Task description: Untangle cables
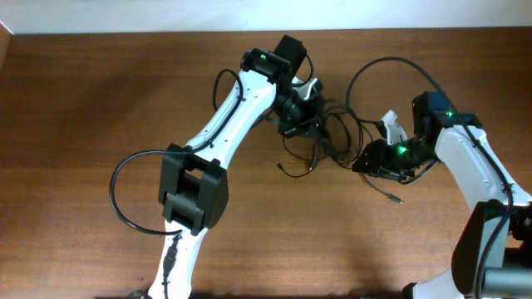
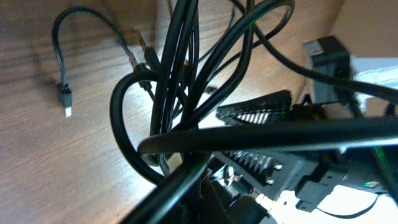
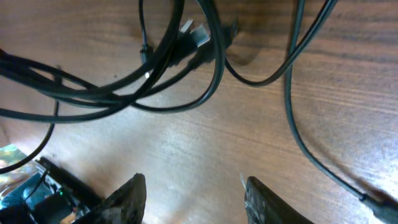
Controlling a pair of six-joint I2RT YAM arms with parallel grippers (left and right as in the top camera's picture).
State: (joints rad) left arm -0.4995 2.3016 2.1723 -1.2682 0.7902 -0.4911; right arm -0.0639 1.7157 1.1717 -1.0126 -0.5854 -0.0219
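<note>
The cables (image 1: 321, 139) lie as a tangle of thin black cords on the wooden table, between my two grippers. My left gripper (image 1: 302, 124) is well above the table at the tangle's left side and is shut on a bunch of the cables (image 2: 186, 81), which rise in loops out of its jaws (image 2: 208, 194). One loose cord with a plug end (image 2: 64, 99) lies flat to the left. My right gripper (image 1: 362, 162) sits just right of the tangle. In the right wrist view it (image 3: 194, 196) is open over bare wood, and the cables (image 3: 155, 81) lie beyond its fingertips (image 3: 134, 193).
A stray plug end (image 1: 284, 169) lies in front of the tangle and another (image 1: 392, 198) near the right arm. A large black loop (image 1: 391, 62) arcs behind the right wrist. The left arm's own thick cable (image 1: 125, 195) loops out to the left.
</note>
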